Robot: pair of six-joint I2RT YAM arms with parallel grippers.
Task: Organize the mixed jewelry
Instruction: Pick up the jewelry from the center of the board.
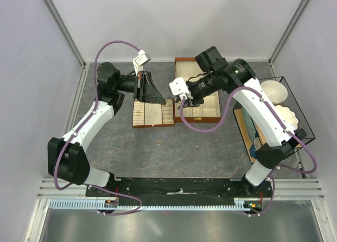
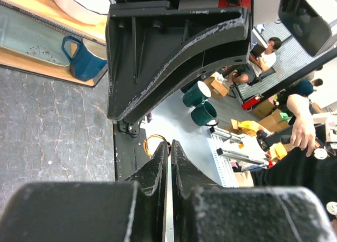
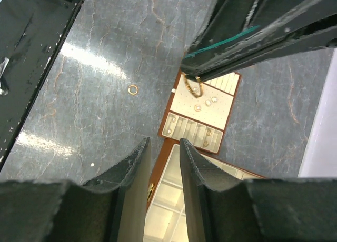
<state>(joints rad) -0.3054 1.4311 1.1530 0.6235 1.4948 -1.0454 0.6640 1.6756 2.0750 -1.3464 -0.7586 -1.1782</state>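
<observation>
My left gripper [image 1: 156, 100] hangs over the flat cream slotted tray [image 1: 138, 117], jaws shut. A thin gold ring [image 3: 196, 90] dangles at its fingertips [image 3: 187, 75] and shows as a loop [image 2: 148, 142] beside the closed tips in the left wrist view. Several small pale jewelry pieces [image 3: 208, 102] lie on the tray's pad [image 3: 218, 111], and others sit in its slots [image 3: 172, 119]. Another gold ring [image 1: 158, 142] lies loose on the grey tabletop [image 3: 132, 89]. My right gripper [image 3: 163, 142] is open and holds nothing. It hovers above the wooden box's [image 1: 197, 117] cream compartments [image 3: 174, 200].
A black wire rack [image 1: 303, 121] at the right holds white bowls [image 1: 274, 89] and a blue mug [image 2: 84, 58]. White walls with aluminium posts close the back and both sides. The arm bases stand on a black plate [image 1: 179, 185] at the near edge.
</observation>
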